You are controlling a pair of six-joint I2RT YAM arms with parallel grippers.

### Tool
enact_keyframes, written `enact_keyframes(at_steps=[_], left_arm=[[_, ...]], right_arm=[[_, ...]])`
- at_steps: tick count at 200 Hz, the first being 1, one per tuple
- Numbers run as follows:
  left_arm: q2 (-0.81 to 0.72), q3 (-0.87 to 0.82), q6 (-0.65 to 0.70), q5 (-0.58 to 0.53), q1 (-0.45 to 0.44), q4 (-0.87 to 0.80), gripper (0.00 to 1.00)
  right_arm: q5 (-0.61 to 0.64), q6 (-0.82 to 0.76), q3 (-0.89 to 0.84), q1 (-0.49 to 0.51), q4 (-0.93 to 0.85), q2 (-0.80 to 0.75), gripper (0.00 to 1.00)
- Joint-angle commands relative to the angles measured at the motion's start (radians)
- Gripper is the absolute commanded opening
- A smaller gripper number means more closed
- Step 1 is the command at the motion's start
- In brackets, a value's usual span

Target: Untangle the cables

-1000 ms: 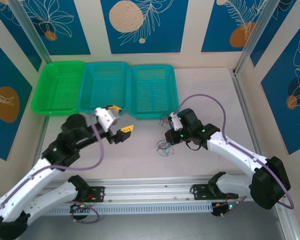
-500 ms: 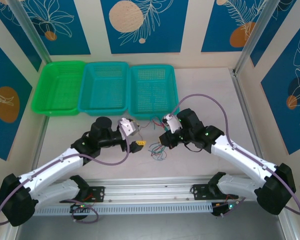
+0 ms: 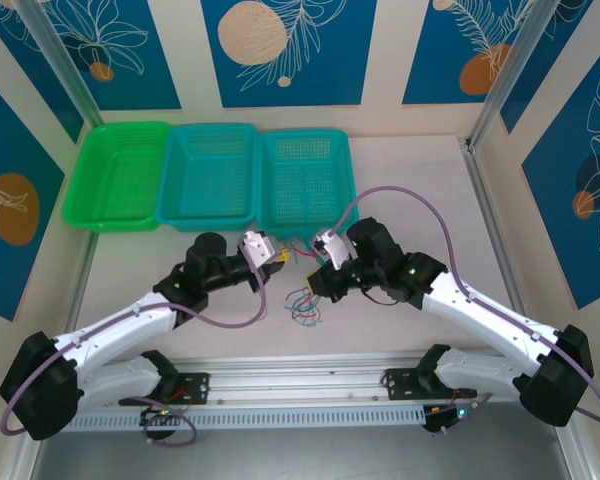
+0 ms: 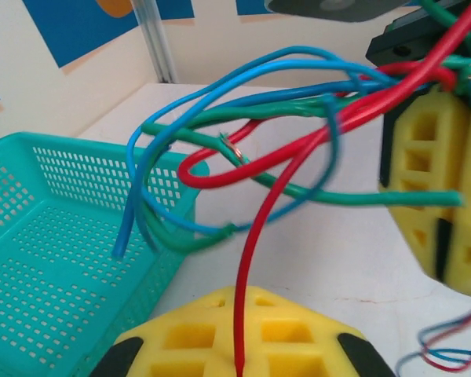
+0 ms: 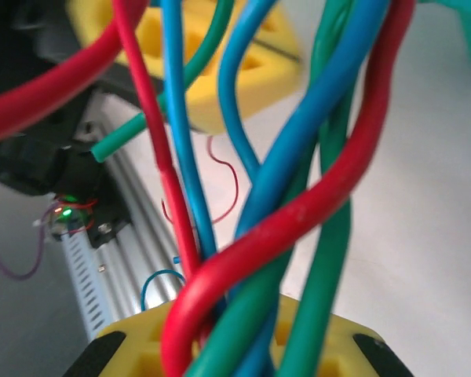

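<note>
Now the left gripper (image 3: 279, 261) has swung in and clenched on 1 red cable (image 4: 247, 259); the right gripper (image 3: 311, 285) clamps the cables (image 3: 302, 304) mid-tabletop (image 3: 420, 190), so pulling apart can begin.

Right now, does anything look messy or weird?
Yes. The red, green and blue wires are twisted together in a tangle, stretched between the left fingers and the right fingers. One wire end shows bare copper, its coating gone.
</note>
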Motion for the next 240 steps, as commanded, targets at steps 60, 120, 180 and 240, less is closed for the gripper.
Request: enact_keyframes(at_steps=[60,120,180,240], left_arm=[[-0.140,-0.003,-0.119,-0.044,-0.005,-0.021,0.00],[-0.010,-0.083,-0.219,-0.099,-0.006,0.020,0.00],[-0.041,-0.127,-0.236,-0.139,-0.006,-0.025,0.00],[-0.085,-0.140,-0.243,-0.165,-0.006,-0.061,0.00]], right_arm=[[0.476,0.539,-0.245,-0.028,-0.005,0.082,0.25],[0.367,0.389,-0.201,-0.022,-0.022,0.047,0.55],[0.226,0.212,-0.104,-0.031,0.051,-0.004,0.57],[0.373,0.299,-0.033,-0.089,0.038,0.274,0.52]])
